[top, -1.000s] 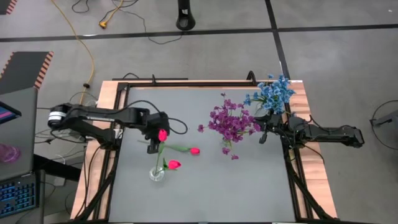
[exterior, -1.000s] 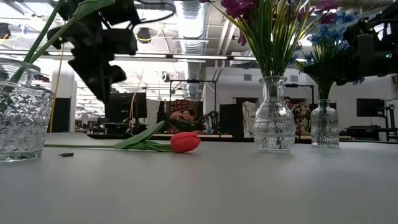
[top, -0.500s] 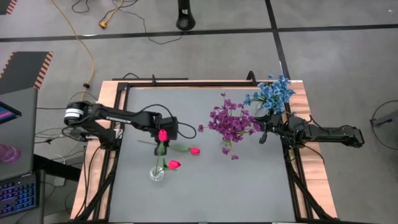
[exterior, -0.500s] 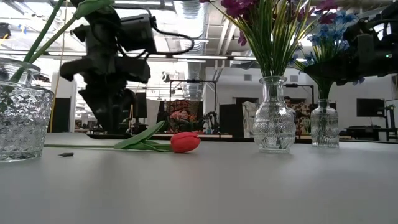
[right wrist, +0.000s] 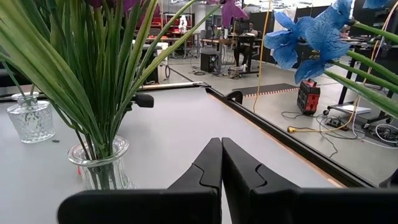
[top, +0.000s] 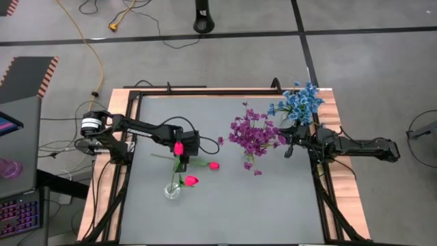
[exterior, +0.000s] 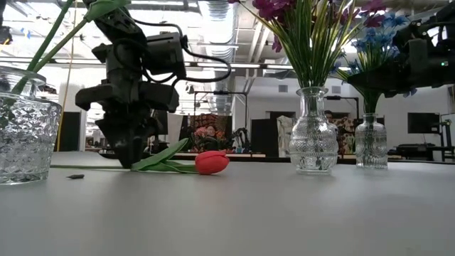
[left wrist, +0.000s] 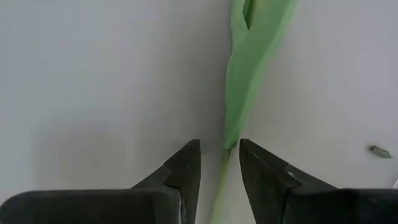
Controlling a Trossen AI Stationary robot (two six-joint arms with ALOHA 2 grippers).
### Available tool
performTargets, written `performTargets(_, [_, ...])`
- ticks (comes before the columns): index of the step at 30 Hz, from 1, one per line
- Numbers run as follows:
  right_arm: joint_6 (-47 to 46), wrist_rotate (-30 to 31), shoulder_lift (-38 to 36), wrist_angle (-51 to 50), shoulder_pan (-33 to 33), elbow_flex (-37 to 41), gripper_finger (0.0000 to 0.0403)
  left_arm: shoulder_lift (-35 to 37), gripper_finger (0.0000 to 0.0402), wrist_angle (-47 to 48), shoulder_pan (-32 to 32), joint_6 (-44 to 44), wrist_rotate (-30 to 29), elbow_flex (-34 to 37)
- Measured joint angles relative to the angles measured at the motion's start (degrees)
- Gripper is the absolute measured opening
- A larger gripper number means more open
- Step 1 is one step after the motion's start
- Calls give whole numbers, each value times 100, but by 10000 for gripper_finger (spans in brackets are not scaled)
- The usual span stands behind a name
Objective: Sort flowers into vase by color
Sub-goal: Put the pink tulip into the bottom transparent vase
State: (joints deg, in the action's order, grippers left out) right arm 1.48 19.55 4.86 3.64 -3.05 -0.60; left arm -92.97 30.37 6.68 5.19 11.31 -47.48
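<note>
Clearly the pickup step: left fingers are down at the tabletop, parted a little, straddling the thin green stem of the loose tulip, not yet closed on it. Next move, I'd judge: pinch the stem, lift w/o dragging, carry it to the near-left vase, which already holds pink-red buds. The tulip lies flat, red bud pointing right, long green leaf alongside the stem. Purple bunch & blue bunch stand in vases far right. Right fingers wait by the blue bunch, pressed together, empty.
</note>
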Motion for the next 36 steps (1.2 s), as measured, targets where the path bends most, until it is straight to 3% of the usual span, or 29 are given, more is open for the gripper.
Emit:
performTargets(8, [2, 0, -1, 2, 2, 0, 33, -2, 102, -56, -80, 77, -150, 2])
performTargets(18, [0, 0, -1, 2, 0, -1, 33, -2, 99, -55, -557, 223, -962, 2])
performTargets(22, [2, 0, 1, 2, 2, 0, 33, -2, 79, -58, -646, 229, -1040, 2])
performTargets(29, [2, 0, -1, 1, 2, -1, 33, -4, 9, -159, -662, 189, -1073, 2])
performTargets(36, [2, 0, -1, 2, 2, 0, 33, 27, 2, -363, -664, -12, -1084, 8])
